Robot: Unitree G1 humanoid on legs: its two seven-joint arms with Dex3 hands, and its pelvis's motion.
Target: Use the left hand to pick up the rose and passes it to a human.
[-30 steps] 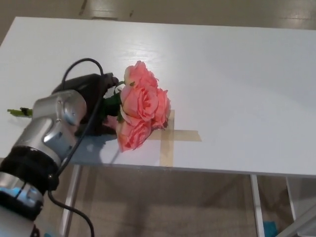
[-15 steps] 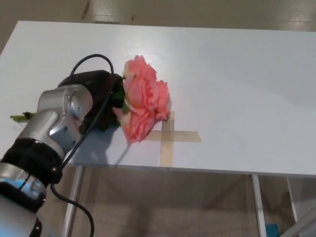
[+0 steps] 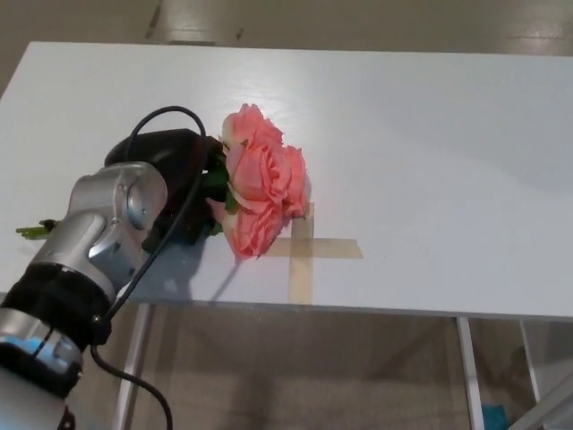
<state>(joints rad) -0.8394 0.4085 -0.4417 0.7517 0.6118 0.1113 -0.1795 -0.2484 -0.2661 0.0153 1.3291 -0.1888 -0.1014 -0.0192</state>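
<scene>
The left robot hand (image 3: 179, 170) is wrapped around the stem just behind the bloom, gripping the rose (image 3: 260, 190), whose pink head hangs low over the white table (image 3: 430, 143) beside a tape cross (image 3: 304, 248). The stem's end (image 3: 31, 231) pokes out behind the wrist. The hold looks close to the flower, so I'd worry about crushed petals, or the heavy head twisting in the grip on the way up. No person is in view to receive it. The right hand isn't visible.
</scene>
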